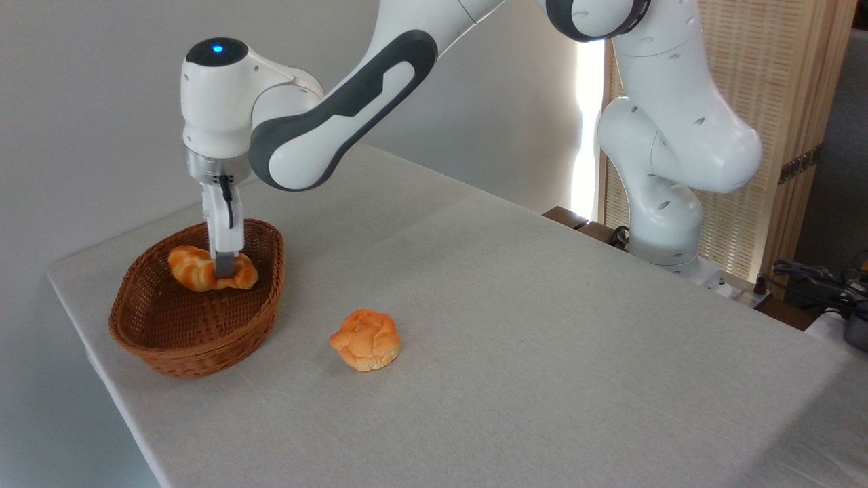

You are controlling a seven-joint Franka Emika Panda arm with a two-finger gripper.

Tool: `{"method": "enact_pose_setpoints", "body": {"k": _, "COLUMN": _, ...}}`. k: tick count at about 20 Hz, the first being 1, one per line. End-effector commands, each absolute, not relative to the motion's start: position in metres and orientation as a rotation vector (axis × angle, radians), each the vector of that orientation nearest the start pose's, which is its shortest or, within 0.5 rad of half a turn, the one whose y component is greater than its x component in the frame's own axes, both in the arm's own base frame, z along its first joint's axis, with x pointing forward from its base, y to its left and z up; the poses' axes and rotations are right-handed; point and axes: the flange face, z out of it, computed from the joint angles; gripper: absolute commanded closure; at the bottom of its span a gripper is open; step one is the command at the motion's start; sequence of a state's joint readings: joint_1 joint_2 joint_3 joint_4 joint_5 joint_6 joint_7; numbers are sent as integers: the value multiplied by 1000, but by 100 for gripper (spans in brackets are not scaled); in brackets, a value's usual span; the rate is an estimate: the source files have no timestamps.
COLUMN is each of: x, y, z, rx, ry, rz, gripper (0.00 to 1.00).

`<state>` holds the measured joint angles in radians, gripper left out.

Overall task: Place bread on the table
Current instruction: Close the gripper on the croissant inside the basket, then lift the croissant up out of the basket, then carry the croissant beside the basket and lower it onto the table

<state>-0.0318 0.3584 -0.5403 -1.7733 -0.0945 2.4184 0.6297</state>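
Observation:
The bread point(196, 268), a golden-orange braided roll with pale stripes, lies within the brown wicker basket point(196, 339) at the left. My gripper point(225, 267) comes down at a slant onto its middle and is shut on it; one dark fingertip point(224, 266) shows in front of the roll, the other is hidden behind it. The table point(542, 352), covered in light grey-beige cloth, fills much of the view.
A rounder, knot-shaped orange bun point(366, 339) lies on the cloth to the right of the basket. The arm's base point(668, 224) stands at the table's far right edge, with cables point(814, 274) beyond it.

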Motion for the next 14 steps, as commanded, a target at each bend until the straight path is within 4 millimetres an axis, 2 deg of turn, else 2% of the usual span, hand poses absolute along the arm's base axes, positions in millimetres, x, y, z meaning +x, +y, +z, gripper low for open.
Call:
{"method": "enact_pose_setpoints", "body": {"k": 1, "x": 597, "y": -329, "z": 446, "rx": -2923, "ry": 1653, "rz": -685, "gripper": 86}}
{"method": "enact_pose_setpoints", "body": {"k": 2, "x": 600, "y": -326, "z": 453, "rx": -2954, "ry": 1642, "rz": -673, "gripper": 86}}
{"method": "enact_pose_setpoints", "body": {"k": 4, "x": 607, "y": -307, "z": 472, "rx": -3004, "ry": 1621, "rz": -597, "gripper": 86}}
{"method": "enact_pose_setpoints", "body": {"k": 6, "x": 595, "y": -293, "z": 497, "rx": -3019, "ry": 1626, "rz": -494, "gripper": 83}}
{"method": "enact_pose_setpoints", "body": {"k": 7, "x": 589, "y": -276, "z": 508, "rx": -3012, "ry": 1612, "rz": -431, "gripper": 80}}
{"method": "enact_pose_setpoints", "body": {"k": 9, "x": 572, "y": -252, "z": 527, "rx": -2999, "ry": 1616, "rz": -263, "gripper": 68}}
{"method": "enact_pose_setpoints", "body": {"k": 12, "x": 539, "y": -223, "z": 529, "rx": -2895, "ry": 1768, "rz": -18, "gripper": 58}}
{"method": "enact_pose_setpoints", "body": {"k": 13, "x": 524, "y": -207, "z": 526, "rx": -2847, "ry": 1827, "rz": 75, "gripper": 47}}
{"method": "enact_pose_setpoints", "body": {"k": 14, "x": 514, "y": -199, "z": 521, "rx": -2829, "ry": 1848, "rz": 130, "gripper": 41}}
